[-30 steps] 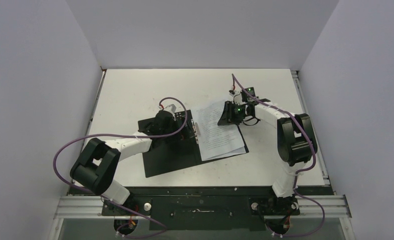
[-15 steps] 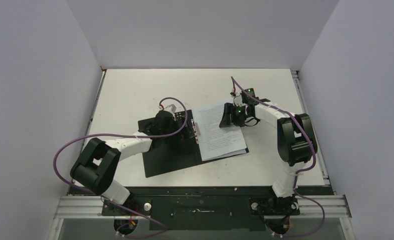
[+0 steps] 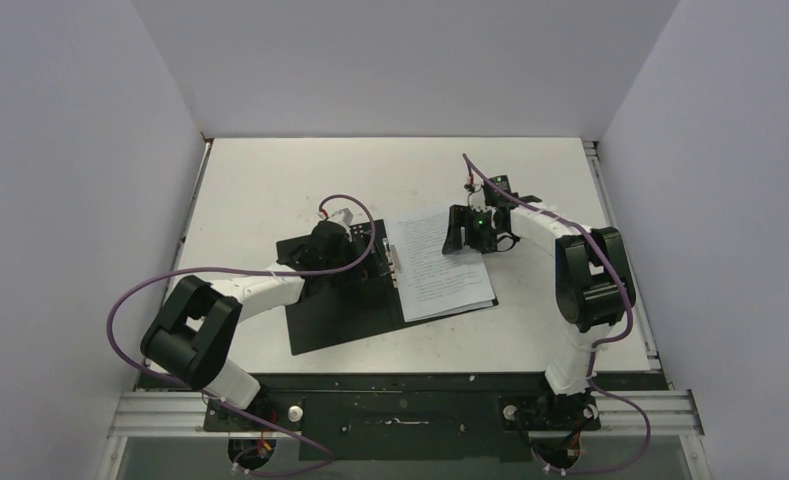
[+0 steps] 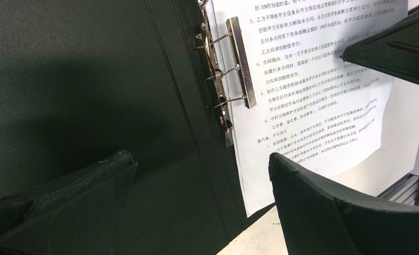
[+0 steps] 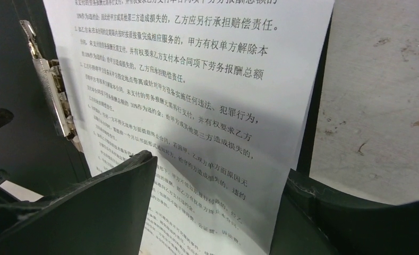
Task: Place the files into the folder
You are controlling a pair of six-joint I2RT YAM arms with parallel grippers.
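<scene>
Files [image 5: 196, 106] flat on folder [image 4: 90, 79], right fingers [image 5: 90, 212] spread just above, seemingly clear

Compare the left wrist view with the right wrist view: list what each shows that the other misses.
Left wrist only: the broad black inside of the folder and a metal rail at the frame's lower right. Right wrist only: scuff marks on the table beside the files. Both: the printed files lying on the folder, with the metal spine clip at their edge.

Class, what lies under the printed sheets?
The files lie on the black right half of the open folder. Only a thin strip of it shows beside them. The rest of that half is covered.
</scene>
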